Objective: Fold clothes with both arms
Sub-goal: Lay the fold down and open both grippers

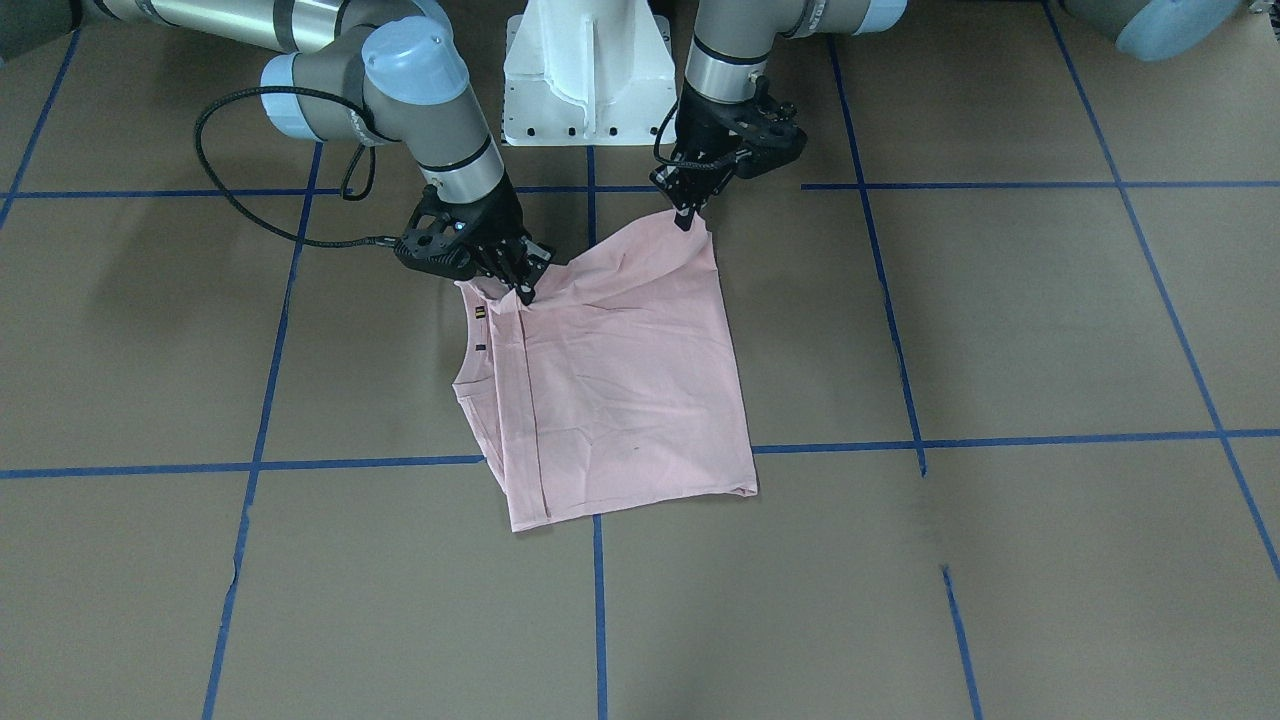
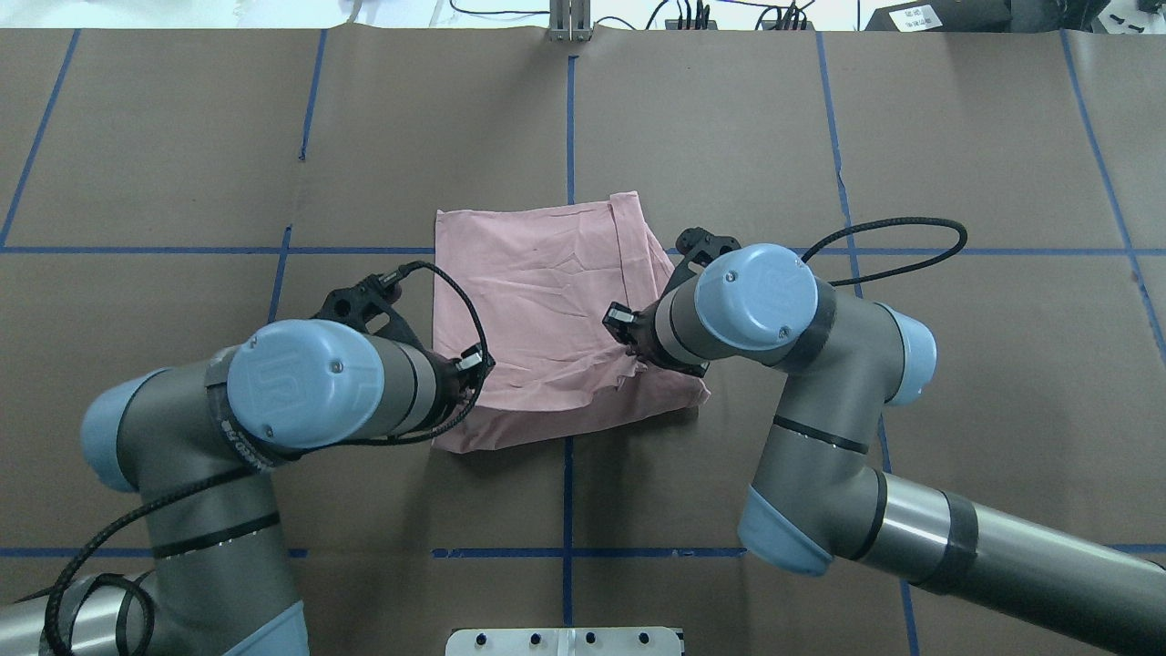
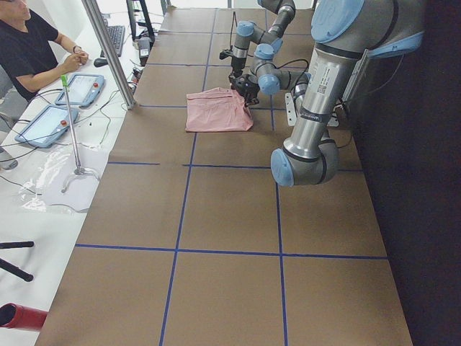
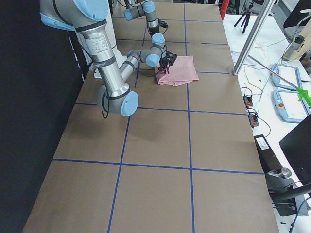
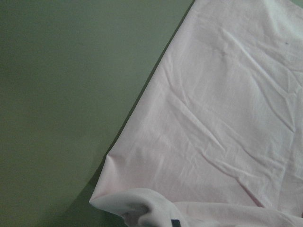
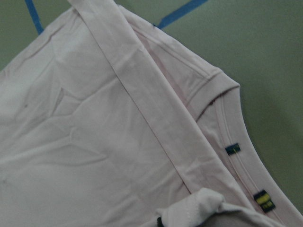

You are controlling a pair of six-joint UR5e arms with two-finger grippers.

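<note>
The T-shirt (image 1: pixel 620 390), partly folded, is laid on the table (image 1: pixel 1000 330), its two corners nearest the white pedestal (image 1: pixel 588 70) pinched tightly by the left gripper (image 1: pixel 689 215) and the right gripper (image 1: pixel 522 287). If the grippers are moved unevenly, a corner may be pulled loose, or the folded strip (image 6: pixel 142 94) by the collar (image 6: pixel 246 161) opened. Much open table is left beyond; the pedestal stands close.

Bright even lighting, soft shadows; wrist views green-tinted, slightly blurred
</note>
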